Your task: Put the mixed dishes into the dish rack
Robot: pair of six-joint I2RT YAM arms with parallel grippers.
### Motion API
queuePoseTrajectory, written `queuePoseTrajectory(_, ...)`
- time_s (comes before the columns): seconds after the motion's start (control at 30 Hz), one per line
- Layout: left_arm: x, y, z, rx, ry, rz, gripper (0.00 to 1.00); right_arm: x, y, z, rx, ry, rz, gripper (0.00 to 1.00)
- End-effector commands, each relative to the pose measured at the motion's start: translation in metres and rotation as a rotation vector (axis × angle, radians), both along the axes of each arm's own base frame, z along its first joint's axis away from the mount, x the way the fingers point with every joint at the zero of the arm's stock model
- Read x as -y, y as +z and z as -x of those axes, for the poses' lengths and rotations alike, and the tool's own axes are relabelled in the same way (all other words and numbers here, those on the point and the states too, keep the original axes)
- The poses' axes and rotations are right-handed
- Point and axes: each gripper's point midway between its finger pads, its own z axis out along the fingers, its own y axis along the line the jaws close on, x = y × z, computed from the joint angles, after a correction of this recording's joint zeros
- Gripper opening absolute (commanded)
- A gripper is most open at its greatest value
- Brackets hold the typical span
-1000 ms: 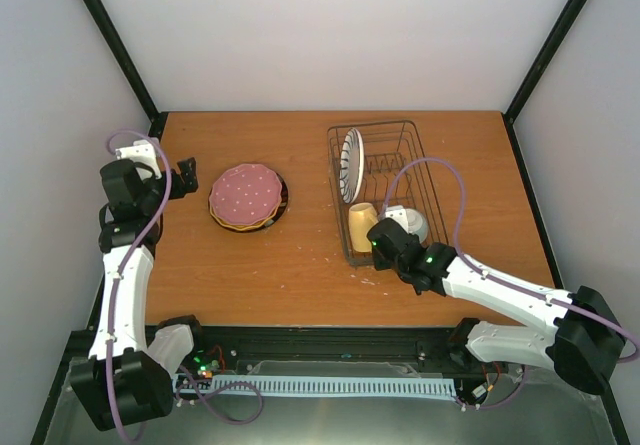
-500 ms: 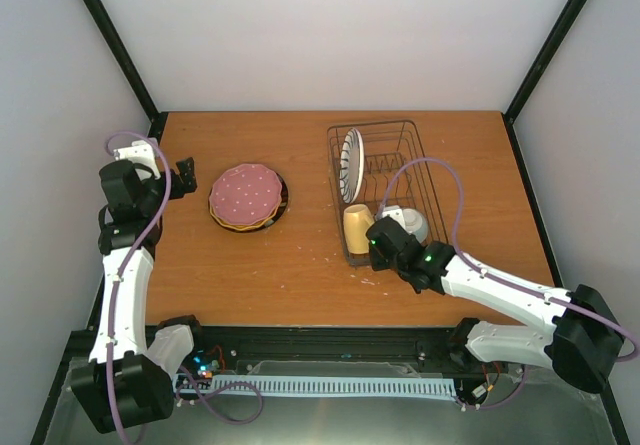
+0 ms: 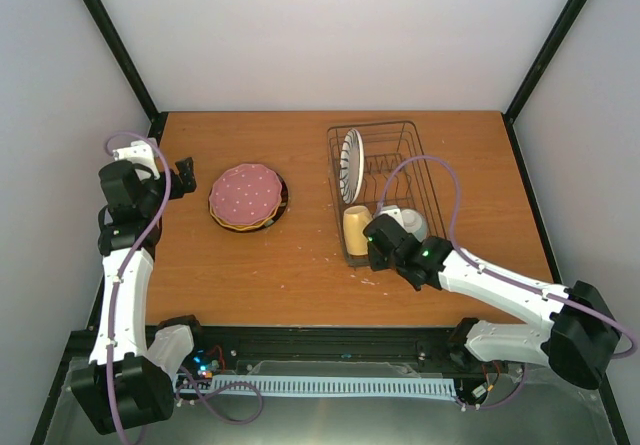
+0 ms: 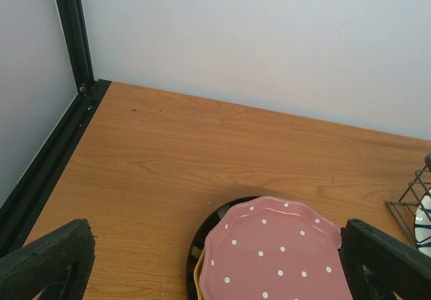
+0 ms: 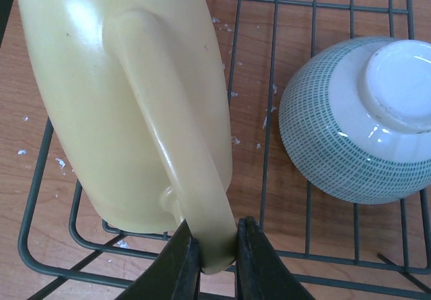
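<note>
Bright even light; soft glare on mug [image 5: 121, 104]

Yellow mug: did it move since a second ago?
The yellow mug, clamped by its handle in the right tool, slid a little leftward inside the dish rack. Nothing was let go. The left tool stayed open and still; the bowl, striped plate and pink plate stack did not move.

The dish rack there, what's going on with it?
A robot is loading dishes. Its right tool grips the mug by its handle, at the near end of the rack, beside an upturned bowl. A striped plate stands in the dividers farther back. The pink plate lies on a dark-rimmed plate on the table, not yet loaded; the open left tool hovers beside them.
</note>
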Motion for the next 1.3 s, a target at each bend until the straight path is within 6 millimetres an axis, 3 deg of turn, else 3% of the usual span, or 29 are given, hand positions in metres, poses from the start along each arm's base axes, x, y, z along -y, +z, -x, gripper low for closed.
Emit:
queuePoseTrajectory(0.0,-0.003,0.010,0.001,0.032,0.011,-0.028,1.00,-0.002,-0.027,0.039,-0.201,0.087,0.041,0.08)
queuePoseTrajectory(0.5,-0.004,0.009,0.001,0.030,0.018,-0.031,1.00,-0.009,-0.037,0.063,-0.316,0.137,0.021,0.20)
queuePoseTrajectory(0.77,-0.005,0.008,0.001,0.029,0.022,-0.032,1.00,-0.008,-0.047,0.072,-0.363,0.157,0.036,0.06)
queuePoseTrajectory(1.07,-0.005,0.009,0.001,0.030,0.024,-0.035,1.00,-0.010,-0.057,0.088,-0.470,0.161,0.042,0.16)
queuePoseTrajectory(1.27,-0.006,0.009,0.001,0.029,0.027,-0.036,1.00,-0.009,-0.056,0.097,-0.522,0.142,0.042,0.29)
